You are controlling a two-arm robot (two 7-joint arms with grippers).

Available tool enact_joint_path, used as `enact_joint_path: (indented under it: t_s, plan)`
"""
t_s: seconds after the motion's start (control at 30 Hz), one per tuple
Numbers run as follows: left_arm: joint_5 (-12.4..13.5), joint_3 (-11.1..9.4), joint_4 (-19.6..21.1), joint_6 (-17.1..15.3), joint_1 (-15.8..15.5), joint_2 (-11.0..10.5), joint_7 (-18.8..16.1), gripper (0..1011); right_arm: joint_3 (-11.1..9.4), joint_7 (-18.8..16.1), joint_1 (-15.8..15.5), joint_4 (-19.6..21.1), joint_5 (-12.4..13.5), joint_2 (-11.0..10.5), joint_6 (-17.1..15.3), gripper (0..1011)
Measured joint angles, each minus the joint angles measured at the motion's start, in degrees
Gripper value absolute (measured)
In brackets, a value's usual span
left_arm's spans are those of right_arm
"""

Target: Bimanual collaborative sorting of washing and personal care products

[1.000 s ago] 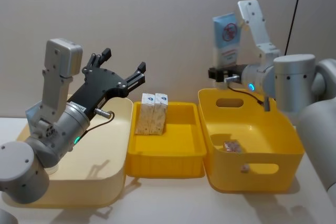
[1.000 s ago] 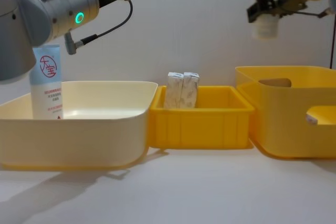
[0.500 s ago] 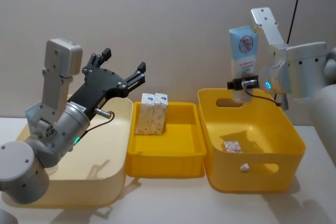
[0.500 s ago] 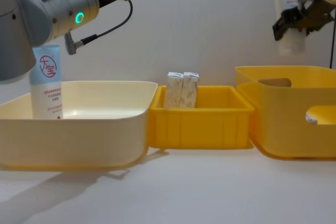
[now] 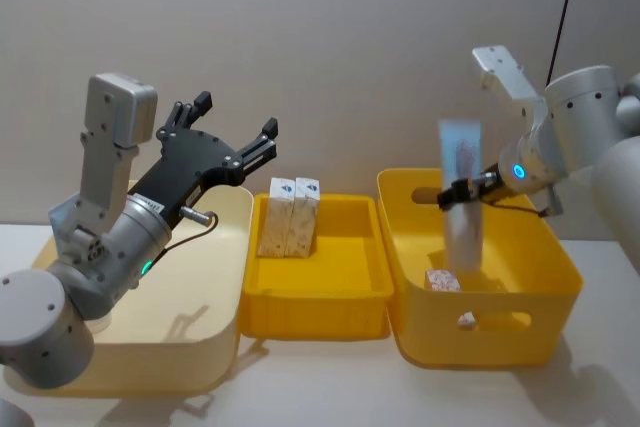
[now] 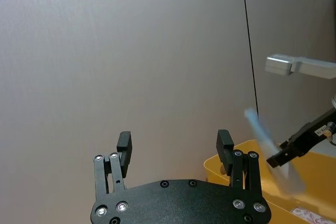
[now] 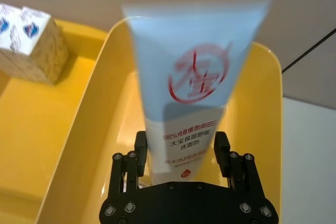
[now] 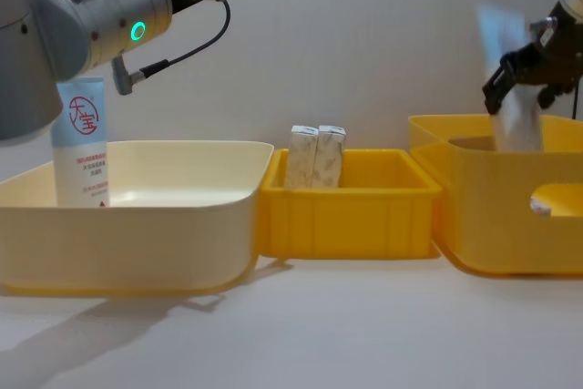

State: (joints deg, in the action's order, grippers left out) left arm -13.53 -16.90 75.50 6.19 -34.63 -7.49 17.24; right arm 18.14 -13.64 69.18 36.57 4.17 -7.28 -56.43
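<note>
My right gripper (image 5: 461, 194) is opening around a pale-blue tube (image 5: 461, 202) with a red circle logo, upright and partly inside the deep yellow basket (image 5: 560, 292). In the right wrist view the fingers (image 7: 140, 149) are loosely around the tube (image 7: 191, 93) near its cap end. Two speckled cartons (image 5: 290, 215) stand side by side in the middle yellow tray (image 5: 345, 307). Another tube (image 8: 80, 143) stands upright in the cream tub (image 8: 137, 225). My left gripper (image 5: 232, 119) hangs open and empty high above the cream tub's right side.
Small patterned cartons (image 5: 443, 280) lie on the floor of the deep basket. The three containers sit side by side on a white table (image 8: 301, 334), with a plain wall close behind. A black cable (image 5: 562, 7) runs down the wall at the right.
My right gripper has come down and slightly right with the tube, from well above the deep yellow basket to its rim level. The left arm has not moved.
</note>
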Motion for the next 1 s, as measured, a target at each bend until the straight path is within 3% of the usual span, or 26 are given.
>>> enact_joint_path:
  t_s: [0.3,0.47,0.57,0.8,1.0]
  plan:
    - [0.00,0.00,0.00,0.00,0.00,0.00,0.00,1003,3.59,-5.66,7.03,-14.12,-1.54,1.59,-0.43,991]
    - [0.00,0.00,0.00,0.00,0.00,0.00,0.00,1003,4.98,-7.78,10.18,-20.53,-2.15,2.49,0.20,1001]
    - [0.00,0.00,0.00,0.00,0.00,0.00,0.00,1003,5.49,-8.41,10.91,-21.95,-2.30,2.66,0.20,1001]
    - [0.00,0.00,0.00,0.00,0.00,0.00,0.00,1003,5.70,-9.03,8.97,-17.48,-2.30,1.52,-2.21,1001]
    - [0.00,0.00,0.00,0.00,0.00,0.00,0.00,1003,4.39,-8.36,4.06,-7.22,-1.97,-0.48,-4.49,1001]
